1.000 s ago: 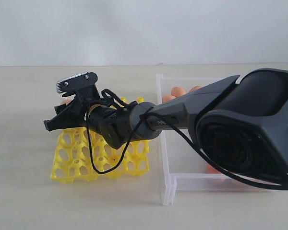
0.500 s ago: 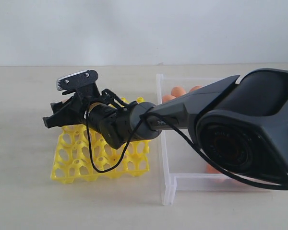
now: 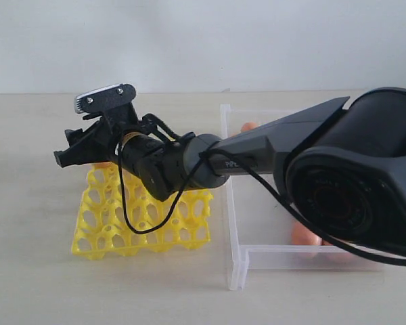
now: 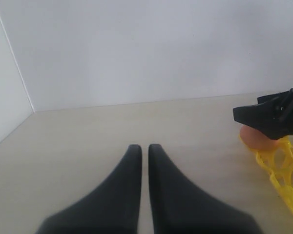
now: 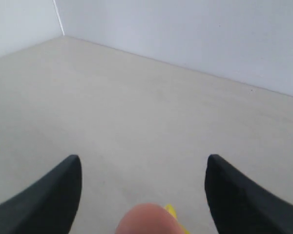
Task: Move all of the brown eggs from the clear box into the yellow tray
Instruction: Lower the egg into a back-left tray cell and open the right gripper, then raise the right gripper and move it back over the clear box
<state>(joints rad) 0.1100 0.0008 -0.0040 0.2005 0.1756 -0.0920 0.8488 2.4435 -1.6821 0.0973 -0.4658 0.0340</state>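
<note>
My right gripper [image 3: 64,147] hangs open over the far left corner of the yellow tray [image 3: 142,217], with nothing between its fingers. One brown egg [image 3: 103,164] sits in that corner cup just below the jaws. In the right wrist view the same egg [image 5: 149,219] lies below the gap of the gripper [image 5: 144,161]. More brown eggs [image 3: 304,233] lie in the clear box [image 3: 237,264] on the right, partly hidden by the arm. My left gripper [image 4: 141,146] is shut and empty over bare table, and its view shows the egg [image 4: 256,139] on the tray [image 4: 283,161].
The right arm's dark body fills the right of the exterior view and covers much of the box. A black cable loops from the wrist down over the tray. A pale wall stands behind the table.
The right gripper's jaws spread wider and it rose a little, drifting left. The egg it carried now rests in the tray's far left corner cup.
</note>
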